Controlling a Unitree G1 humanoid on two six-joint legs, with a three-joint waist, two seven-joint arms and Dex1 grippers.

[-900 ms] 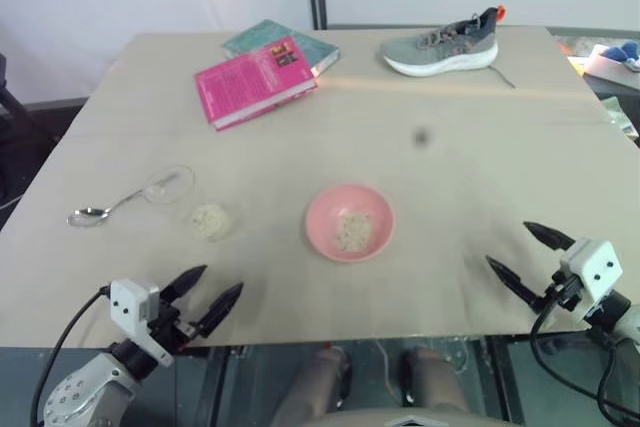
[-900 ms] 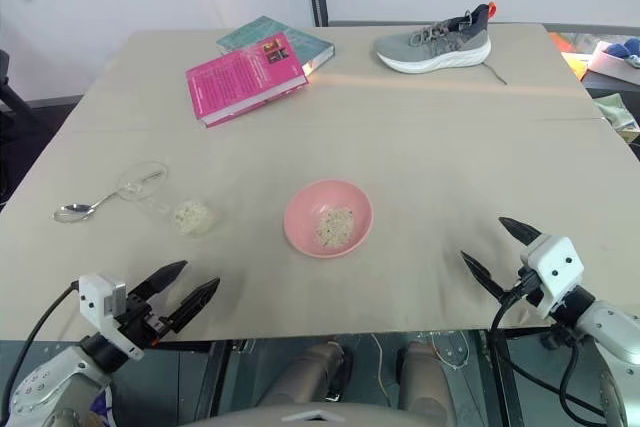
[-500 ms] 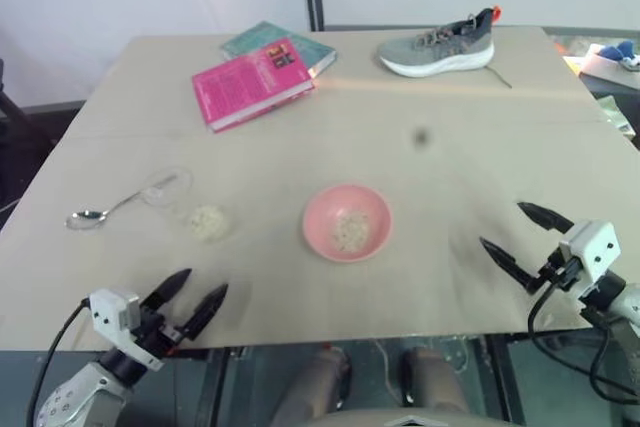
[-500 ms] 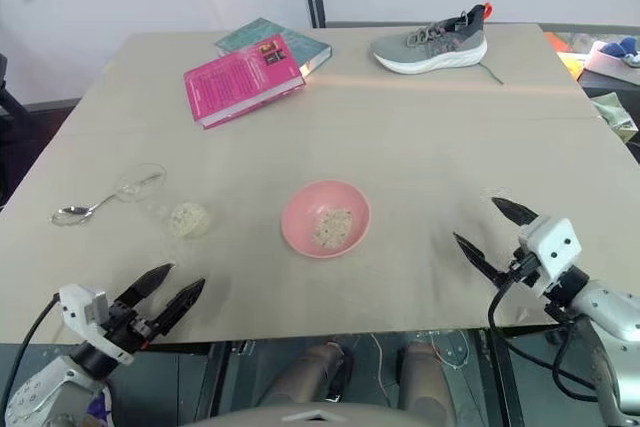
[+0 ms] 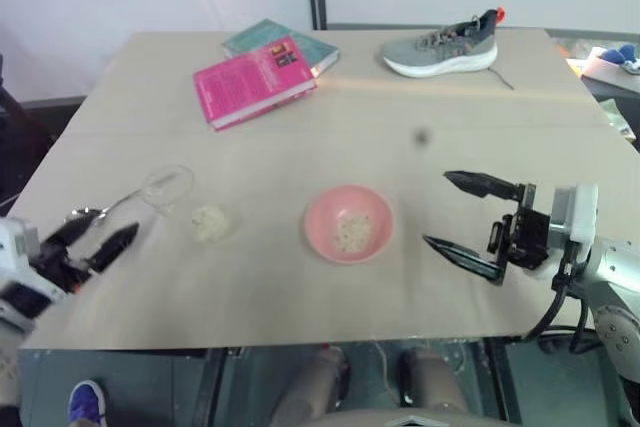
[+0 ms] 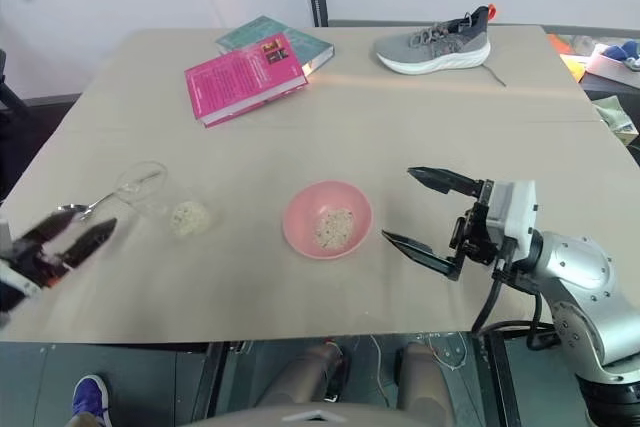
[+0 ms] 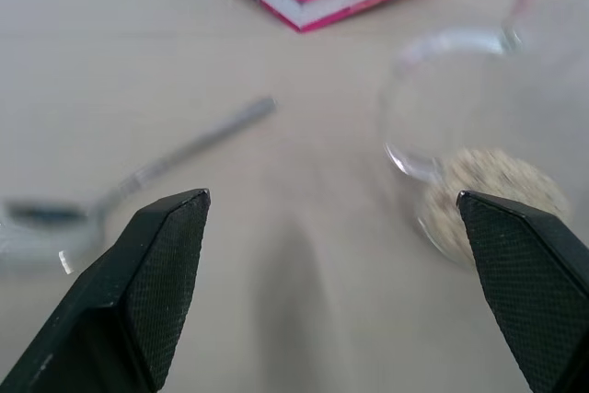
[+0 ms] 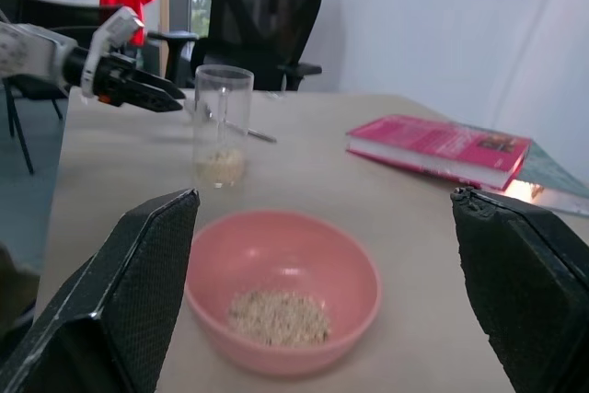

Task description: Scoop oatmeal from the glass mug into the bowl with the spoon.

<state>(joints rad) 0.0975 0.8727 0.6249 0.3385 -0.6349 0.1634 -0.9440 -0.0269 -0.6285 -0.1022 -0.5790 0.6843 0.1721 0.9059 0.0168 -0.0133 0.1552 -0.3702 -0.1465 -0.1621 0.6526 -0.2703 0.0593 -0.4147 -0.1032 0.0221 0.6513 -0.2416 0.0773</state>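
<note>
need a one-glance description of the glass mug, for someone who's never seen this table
Start at the pink bowl in the middle of the beige table and look toward the robot's left. The glass mug stands there, with the spoon lying just beyond it. It is the one clear, nearly invisible thing, with pale oatmeal at its bottom.

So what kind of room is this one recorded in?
Probably an office or lab: a black mesh office chair behind the plain beige table, which holds an unrelated pink paperback book and grey running shoe.
</note>
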